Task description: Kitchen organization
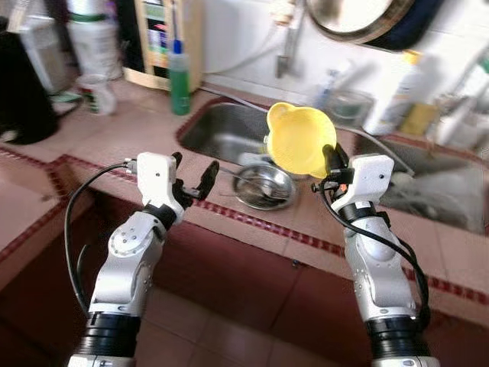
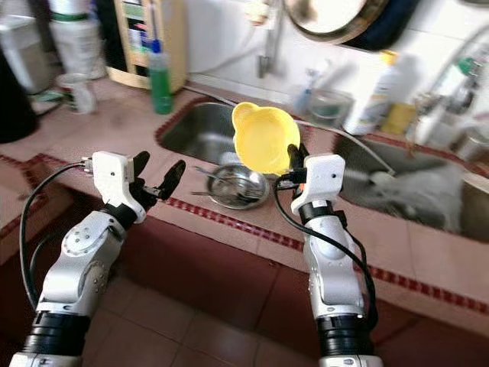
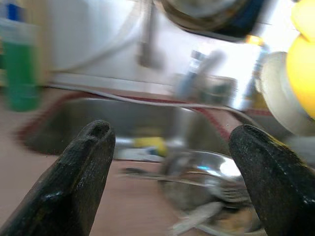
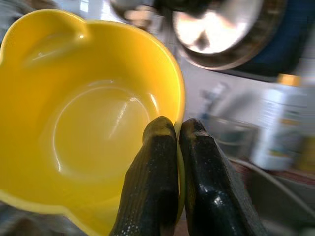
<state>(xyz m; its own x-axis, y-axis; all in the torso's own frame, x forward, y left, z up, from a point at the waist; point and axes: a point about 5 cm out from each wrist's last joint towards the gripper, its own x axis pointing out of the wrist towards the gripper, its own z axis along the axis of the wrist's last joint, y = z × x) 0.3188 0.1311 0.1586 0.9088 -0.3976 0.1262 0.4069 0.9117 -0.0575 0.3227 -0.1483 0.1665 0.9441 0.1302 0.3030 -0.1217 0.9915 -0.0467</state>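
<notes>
Right wrist view shows the right gripper clamped on the rim of the yellow bowl, held in the air above the counter's front edge. The left gripper hangs spread and empty nearby. Organizing looks barely begun: the steel bowl with utensils sits on the counter by the sink.

Steel bowl with utensils occupies the bench edge; bare bench lies beside the green bottle.

Pretty clearly a home kitchen: reddish tiled counter with a steel sink set into it, a metal bowl of cutlery on the edge, green dish soap bottle, a mug, a pan hanging on the white wall.
</notes>
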